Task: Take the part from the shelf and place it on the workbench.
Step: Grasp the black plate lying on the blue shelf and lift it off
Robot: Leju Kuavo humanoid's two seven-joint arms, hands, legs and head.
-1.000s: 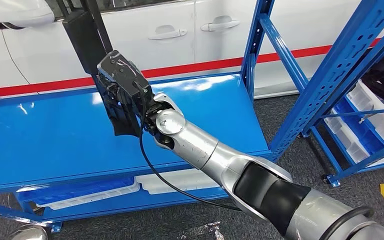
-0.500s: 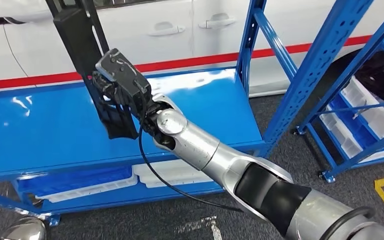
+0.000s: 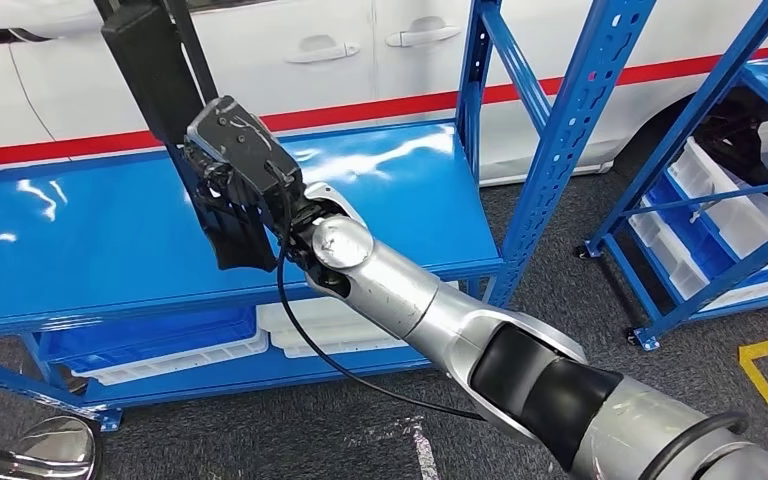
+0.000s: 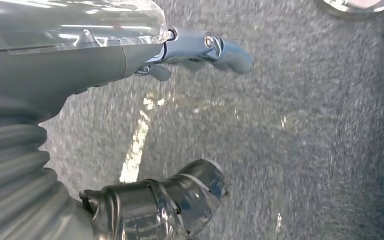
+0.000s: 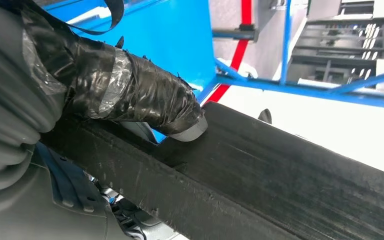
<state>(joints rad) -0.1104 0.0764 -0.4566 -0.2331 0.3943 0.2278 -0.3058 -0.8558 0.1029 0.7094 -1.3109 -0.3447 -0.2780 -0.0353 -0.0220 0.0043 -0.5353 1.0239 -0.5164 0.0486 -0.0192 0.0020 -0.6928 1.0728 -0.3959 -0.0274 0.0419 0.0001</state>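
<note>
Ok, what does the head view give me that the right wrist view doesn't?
Head view alone: the whole right arm, the blue workbench top under the part, white bins on the lower level and the white car behind. Right wrist view alone: the taped thumb pressed on the part. Both: the long black part held in the right hand.

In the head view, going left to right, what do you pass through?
Long black flat part → right hand gripping it → blue upright shelf post → white plastic bins on the far-right rack.
</note>
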